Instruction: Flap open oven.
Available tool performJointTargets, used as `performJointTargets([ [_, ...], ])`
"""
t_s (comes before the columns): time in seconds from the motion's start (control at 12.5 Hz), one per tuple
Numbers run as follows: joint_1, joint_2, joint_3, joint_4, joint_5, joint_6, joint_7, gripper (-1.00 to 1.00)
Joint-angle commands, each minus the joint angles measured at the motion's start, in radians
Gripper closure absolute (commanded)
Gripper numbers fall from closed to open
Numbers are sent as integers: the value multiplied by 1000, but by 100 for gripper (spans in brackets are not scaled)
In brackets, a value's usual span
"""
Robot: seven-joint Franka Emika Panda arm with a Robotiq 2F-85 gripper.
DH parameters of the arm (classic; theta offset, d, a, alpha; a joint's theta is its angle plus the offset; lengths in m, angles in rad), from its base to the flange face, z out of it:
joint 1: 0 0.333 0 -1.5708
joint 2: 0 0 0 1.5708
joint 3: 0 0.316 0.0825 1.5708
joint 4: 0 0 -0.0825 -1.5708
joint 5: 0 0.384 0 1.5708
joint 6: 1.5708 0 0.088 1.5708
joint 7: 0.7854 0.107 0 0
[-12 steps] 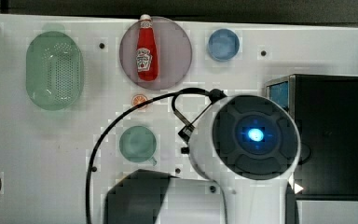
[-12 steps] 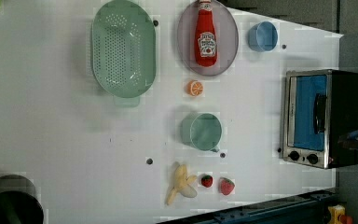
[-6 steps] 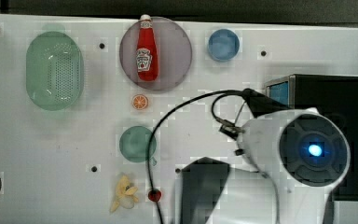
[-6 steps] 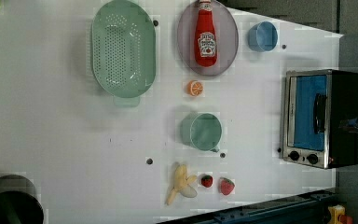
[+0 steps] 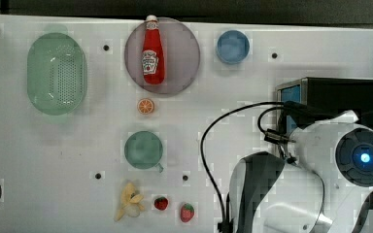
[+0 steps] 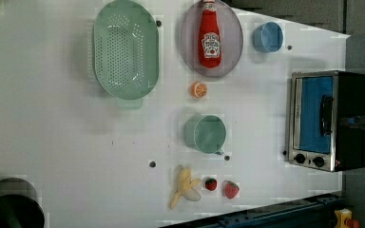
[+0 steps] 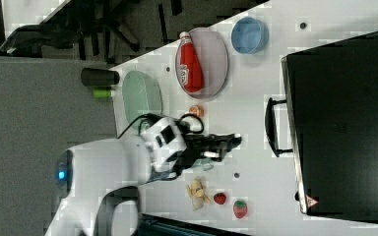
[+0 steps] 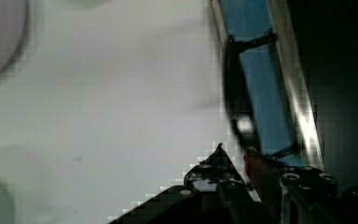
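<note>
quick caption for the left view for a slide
Closed toaster oven at the left view's right of a white table, with colander, ketchup bottle on a plate and toy fruit.

Top, left, right views overhead-ish, share table (image 5: 252, 145); wrist cam close to oven (image 8: 261, 84).

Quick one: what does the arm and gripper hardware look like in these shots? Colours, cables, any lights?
The arm has glossy white rounded shells with black joint sections. A round black cap on one joint carries a glowing blue light. A thin black cable loops outside the arm toward the wrist. The gripper is black and blocky, seen in the right view.
</note>
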Motion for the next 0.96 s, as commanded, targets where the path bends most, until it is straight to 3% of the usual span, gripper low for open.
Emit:
performJointTargets([
  [0.08,-2,54,-36,6,-19,78,-120,65],
  [0.96,-1,247,-68,3,-19,258,-171,65],
])
